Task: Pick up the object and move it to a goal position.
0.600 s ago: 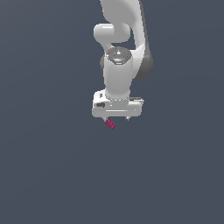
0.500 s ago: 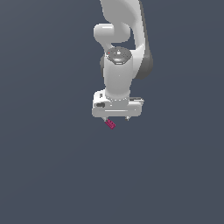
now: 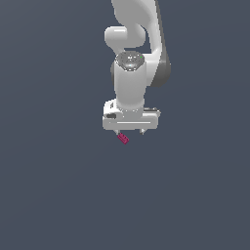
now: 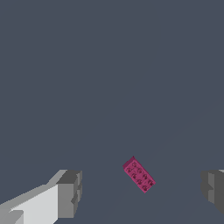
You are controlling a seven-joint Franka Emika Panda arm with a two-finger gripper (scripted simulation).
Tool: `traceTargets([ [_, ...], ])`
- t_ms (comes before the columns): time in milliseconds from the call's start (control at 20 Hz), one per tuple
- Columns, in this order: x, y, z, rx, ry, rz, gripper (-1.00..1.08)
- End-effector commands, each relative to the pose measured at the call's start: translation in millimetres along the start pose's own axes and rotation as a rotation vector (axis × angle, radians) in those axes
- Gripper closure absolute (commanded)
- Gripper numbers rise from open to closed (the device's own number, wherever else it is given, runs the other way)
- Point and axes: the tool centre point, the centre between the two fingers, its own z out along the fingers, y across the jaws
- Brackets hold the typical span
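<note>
The tool [image 3: 130, 132] hung from the white Panda arm [image 3: 131, 83] with its two fingers spread wide and nothing between them in contact. In the wrist view the fingertips [image 4: 70, 192] stood well apart, one at each side of the picture, and the magenta-pink studded block [image 4: 139, 175] lay on the grey tabletop [image 4: 109, 65] between them, touching neither. It sat nearer one finger than the other rather than midway.

The block lay askew to the line joining the two fingers, its long axis running diagonally across the gap. Its top carried rows of small studs, like a toy brick. In the exterior view the same block [image 3: 123, 138] showed just below the tool's lower edge, close under one finger and tilted in the picture.

The wide opening looked chosen to straddle the block with room to spare on both sides. By my reading the tool was poised above the block for a grasp that had not yet been made, so the lift and the carry to the goal were both undone. The diagonal lie suggested that closing straight in might press on the block's corners and twist it, so a turn of the wrist to square the fingers with its long sides seemed advisable. No goal marker could be seen in either view.
</note>
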Motion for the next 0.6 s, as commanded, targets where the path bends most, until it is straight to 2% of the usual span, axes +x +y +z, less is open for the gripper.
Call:
traceTargets([
  [0,0.0,-0.2,-0.4,0.001,0.000,0.004,-0.92],
  [550,-8.6,6.1,17.0,-0.007,-0.004,-0.091,-0.92],
])
